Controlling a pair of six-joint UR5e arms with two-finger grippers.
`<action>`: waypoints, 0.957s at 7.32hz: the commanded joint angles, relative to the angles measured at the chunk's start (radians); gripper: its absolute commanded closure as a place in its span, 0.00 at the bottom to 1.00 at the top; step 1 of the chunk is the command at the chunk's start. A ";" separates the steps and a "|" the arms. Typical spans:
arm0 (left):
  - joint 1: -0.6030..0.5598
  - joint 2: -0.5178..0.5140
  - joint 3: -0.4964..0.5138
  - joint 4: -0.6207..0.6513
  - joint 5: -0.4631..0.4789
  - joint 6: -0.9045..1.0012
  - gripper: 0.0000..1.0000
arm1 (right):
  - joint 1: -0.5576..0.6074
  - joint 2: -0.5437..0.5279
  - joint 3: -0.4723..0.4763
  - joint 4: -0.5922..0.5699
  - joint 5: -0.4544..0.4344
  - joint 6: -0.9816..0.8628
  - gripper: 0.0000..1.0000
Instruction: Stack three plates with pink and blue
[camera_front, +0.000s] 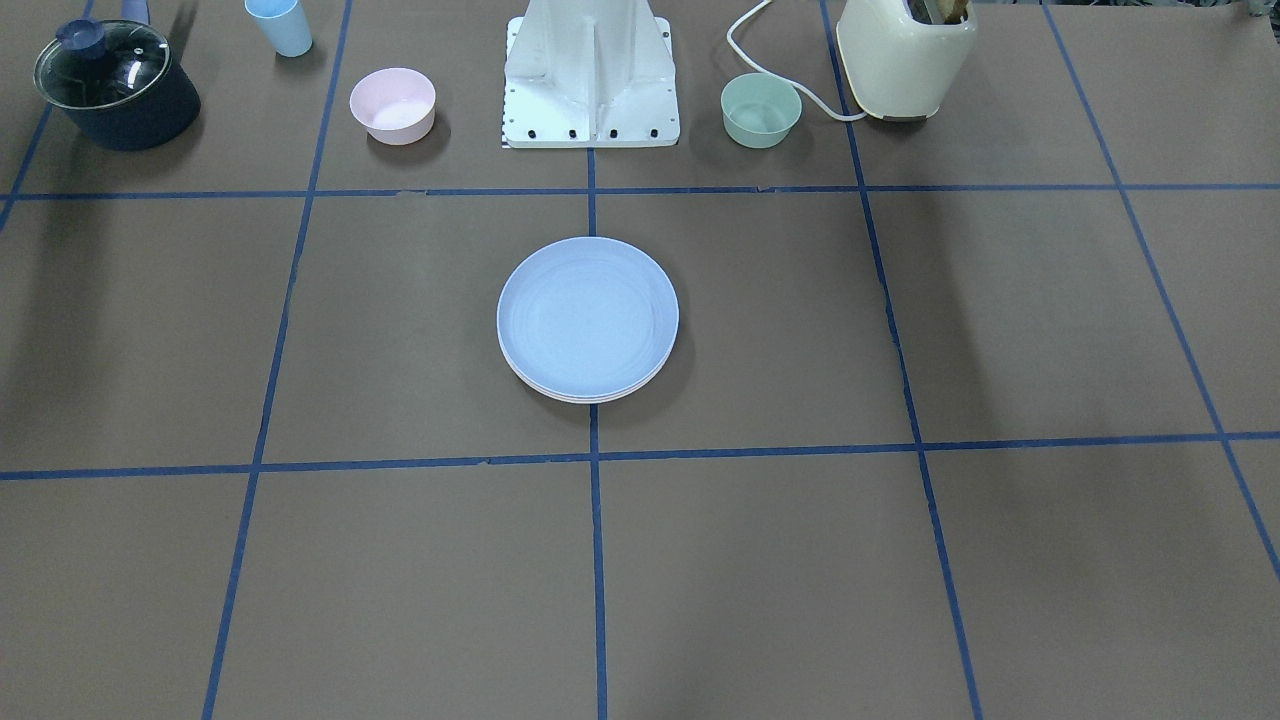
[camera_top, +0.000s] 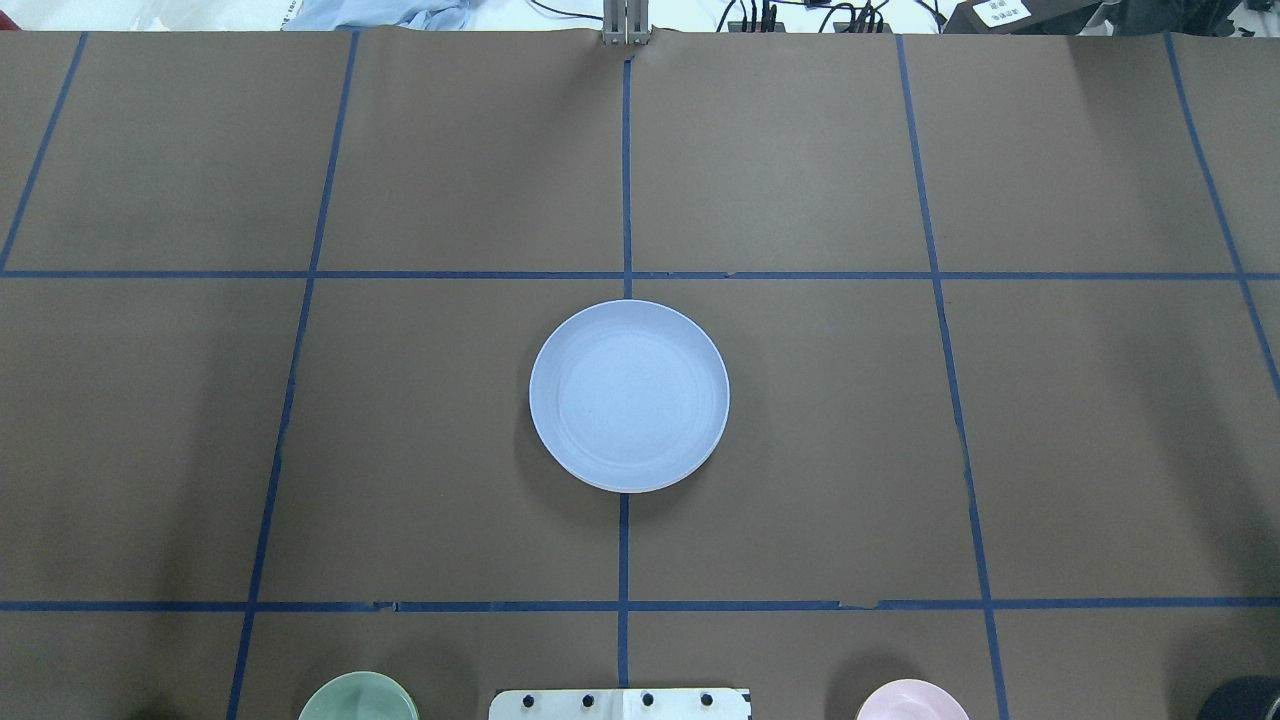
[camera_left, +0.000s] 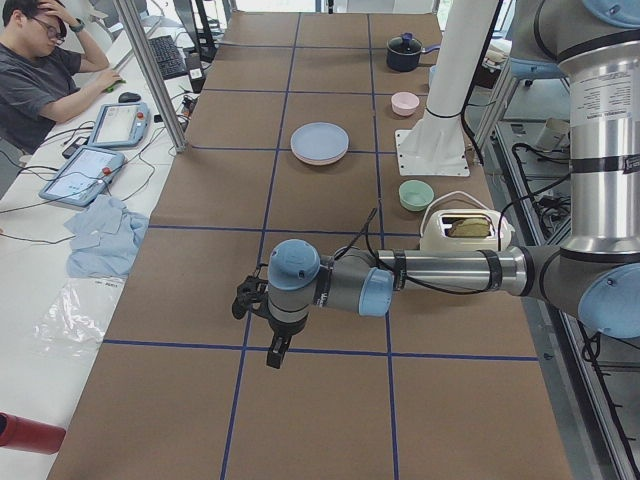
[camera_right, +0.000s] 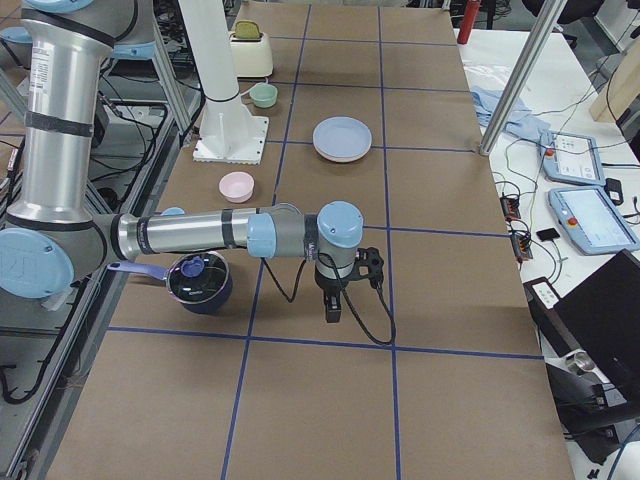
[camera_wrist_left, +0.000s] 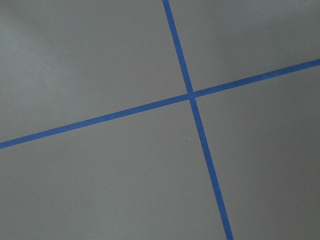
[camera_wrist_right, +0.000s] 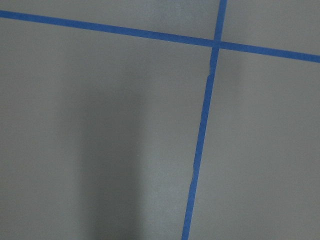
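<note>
Left gripper (camera_left: 272, 356) and right gripper (camera_right: 332, 308) point down over the brown table (camera_top: 800, 450), lower middle of the side views. Whether their jaws are apart or together cannot be told. Wrist views show blue tape (camera_wrist_left: 190, 96) crossings.

Light blue plate (camera_front: 588, 318), matte with faint rings, tops a stack at frame centre. The front view shows two paler plates (camera_front: 588, 397) as rims beneath it; the overhead view hides them.

White label (camera_top: 1003, 12), upper right: too small to read.

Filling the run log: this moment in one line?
plate stack: blue plate on top | left claw: away, unclear | right claw: away, unclear
</note>
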 joint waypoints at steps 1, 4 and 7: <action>-0.001 0.007 0.007 0.031 -0.051 -0.023 0.00 | 0.000 0.000 -0.002 0.000 0.002 0.000 0.00; 0.000 0.003 -0.009 0.134 -0.065 -0.011 0.00 | 0.000 0.000 -0.007 0.000 0.002 0.000 0.00; 0.000 0.001 -0.014 0.116 -0.067 -0.012 0.00 | 0.000 0.000 -0.008 0.000 0.002 0.000 0.00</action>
